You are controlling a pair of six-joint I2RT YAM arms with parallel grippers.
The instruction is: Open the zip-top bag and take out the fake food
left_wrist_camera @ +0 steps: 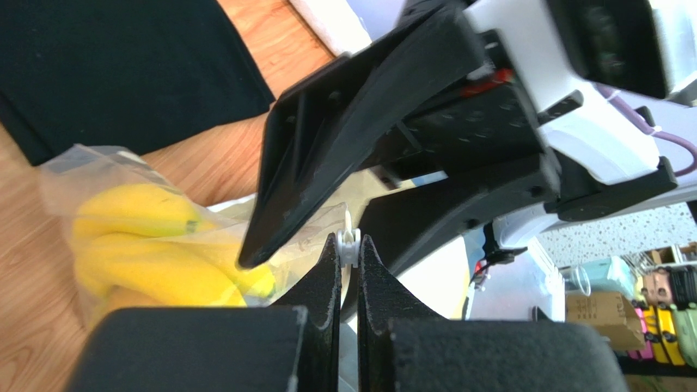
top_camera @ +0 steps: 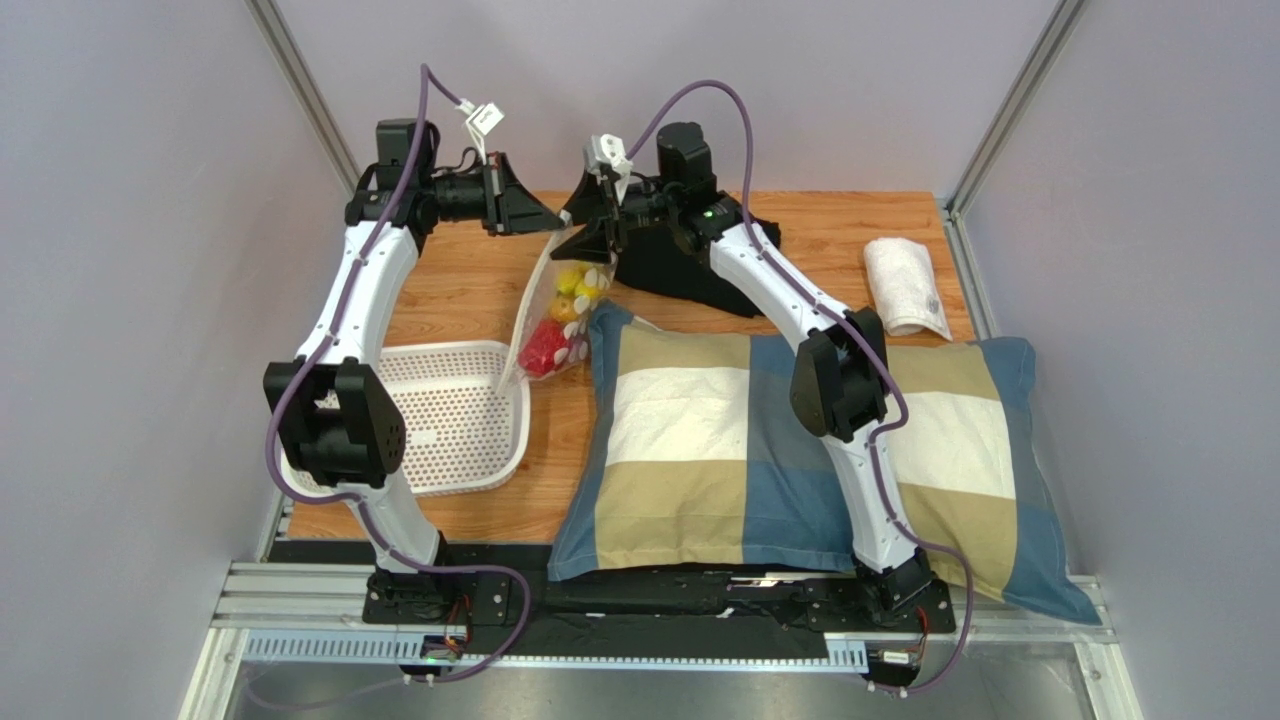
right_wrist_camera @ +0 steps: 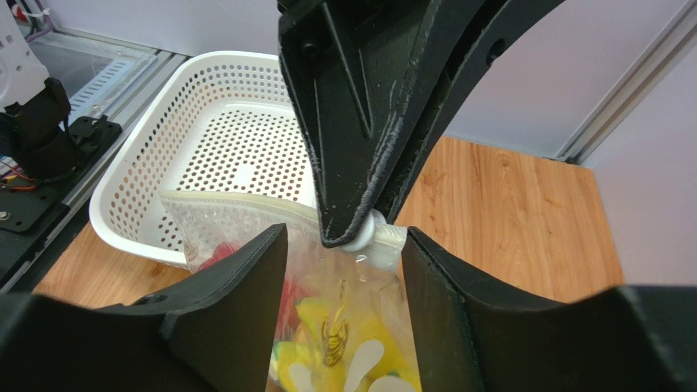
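My left end effector [left_wrist_camera: 349,249] has its two black fingers pressed together on the small white slider tab [left_wrist_camera: 349,238] at the top edge of the clear, crinkly plastic zip-top bag [top_camera: 553,300]. My left wrist camera shows this pinch up close, with the tab right between the tips. My right end effector [right_wrist_camera: 344,237] is spread. Its own camera shows the upper part of the zip-top bag in the gap between its fingers, but I cannot tell whether either finger touches the plastic. That view also shows my left end effector reaching down onto the tab, a detail too small to make out from overhead.

Overhead, both end effectors meet tip to tip over the far part of the wooden surface [right_wrist_camera: 507,212]. The zip-top bag stretches from them toward my bases. Its lower end lies between the white perforated plastic tray [right_wrist_camera: 155,155] and the far left corner of the blue, tan and white checked cushion [top_camera: 721,435].

The fake food [top_camera: 568,288] is inside the bag, yellow pieces above a red piece [top_camera: 544,350]. Only the left wrist view shows the yellow as a banana bunch [left_wrist_camera: 155,253]. The right wrist and overhead views show the whitish round spots printed on the plastic.

A folded black cloth [left_wrist_camera: 123,65] lies beyond the bag. A rolled white towel [top_camera: 906,285] lies well apart at the far right.
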